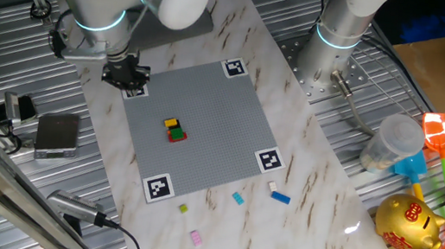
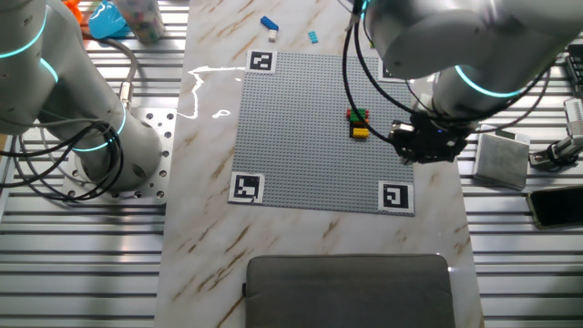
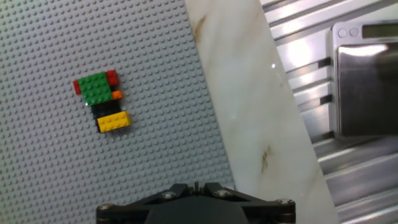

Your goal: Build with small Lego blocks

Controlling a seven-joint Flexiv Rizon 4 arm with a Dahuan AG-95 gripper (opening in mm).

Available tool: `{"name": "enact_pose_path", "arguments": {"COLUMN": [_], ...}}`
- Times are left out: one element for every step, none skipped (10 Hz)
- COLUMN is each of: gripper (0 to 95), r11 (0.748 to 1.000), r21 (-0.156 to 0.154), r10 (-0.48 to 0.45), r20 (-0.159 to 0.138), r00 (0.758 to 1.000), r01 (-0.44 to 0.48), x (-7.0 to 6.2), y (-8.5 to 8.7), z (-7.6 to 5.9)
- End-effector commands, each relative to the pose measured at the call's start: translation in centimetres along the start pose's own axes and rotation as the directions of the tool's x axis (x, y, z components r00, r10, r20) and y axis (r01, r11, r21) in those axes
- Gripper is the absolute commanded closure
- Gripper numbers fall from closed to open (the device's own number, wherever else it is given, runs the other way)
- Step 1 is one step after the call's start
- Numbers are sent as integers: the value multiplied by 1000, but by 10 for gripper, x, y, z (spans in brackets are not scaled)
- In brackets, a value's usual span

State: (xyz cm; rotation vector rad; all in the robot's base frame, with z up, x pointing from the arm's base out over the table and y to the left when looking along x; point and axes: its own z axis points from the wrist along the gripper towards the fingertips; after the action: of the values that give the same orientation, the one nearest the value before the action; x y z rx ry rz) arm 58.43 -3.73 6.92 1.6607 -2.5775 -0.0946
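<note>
A small stack of Lego blocks (image 3: 101, 99), green, red, orange, black and yellow, sits on the grey studded plate (image 3: 50, 168); it also shows in both fixed views (image 1: 174, 129) (image 2: 357, 123). Loose blocks lie on the marble beyond the plate: blue (image 1: 281, 197), light blue (image 1: 238, 198), white (image 1: 272, 186), yellow-green (image 1: 183, 209) and pink (image 1: 196, 238). My gripper (image 3: 196, 185) hovers over the plate's edge beside a corner marker (image 1: 129, 76) (image 2: 424, 146), off to the side of the stack. Its fingers are shut together with nothing visible between them.
A silver scale (image 3: 367, 81) lies on the ribbed metal beside the marble. A second arm's base (image 1: 339, 36) stands at the far end. A golden piggy bank (image 1: 407, 224), a plastic cup (image 1: 392, 141) and toy shovels (image 1: 439, 133) lie to the side.
</note>
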Motion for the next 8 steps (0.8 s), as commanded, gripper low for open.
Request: {"name": "enact_pose_path", "arguments": {"gripper": [950, 950, 950, 950, 950, 950, 950, 950], "r11": [988, 989, 987, 987, 991, 994, 996, 997], "r21": [34, 39, 42, 45, 41, 39, 34, 31], "r10": [149, 141, 153, 155, 125, 106, 81, 69], "r20": [-21, -30, -24, -17, -10, -12, -16, -9], "r00": [989, 990, 988, 988, 992, 994, 997, 998], "r01": [-148, -139, -152, -154, -124, -105, -80, -69], "x": [2, 2, 2, 3, 10, 15, 19, 22], "y": [1, 1, 0, -5, -24, -40, -55, -69], "z": [-1, -1, 0, 1, 4, 3, 2, 4]}}
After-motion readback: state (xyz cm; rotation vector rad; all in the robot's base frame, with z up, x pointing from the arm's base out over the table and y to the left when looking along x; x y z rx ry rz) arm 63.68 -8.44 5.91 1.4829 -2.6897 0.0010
